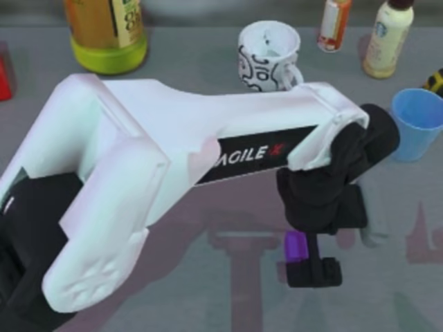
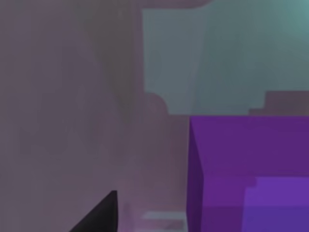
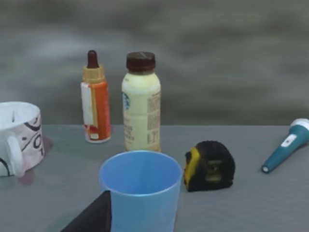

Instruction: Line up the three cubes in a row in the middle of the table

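Only one of the three cubes shows, the small deep purple cube [image 1: 295, 247] on the grey table [image 1: 387, 290], right of the middle near the front. My left arm reaches across the table and hides much of it. Its gripper [image 1: 311, 272] points down just right of the purple cube. In the left wrist view the purple cube [image 2: 246, 174] fills the lower right, and one dark finger [image 2: 102, 216] stands apart from it with bare table between. My right gripper [image 3: 154, 228] is out of the top view; one finger [image 3: 95, 217] shows beside the blue cup.
Along the back stand a green-based bottle [image 1: 107, 31], a patterned mug [image 1: 268, 55], an orange dropper bottle [image 1: 334, 24] and a cream bottle [image 1: 387, 38]. A blue cup [image 1: 417, 123] stands at the right. A black-yellow tape measure [image 3: 210, 166] and a teal tool [image 3: 285, 152] lie beyond it.
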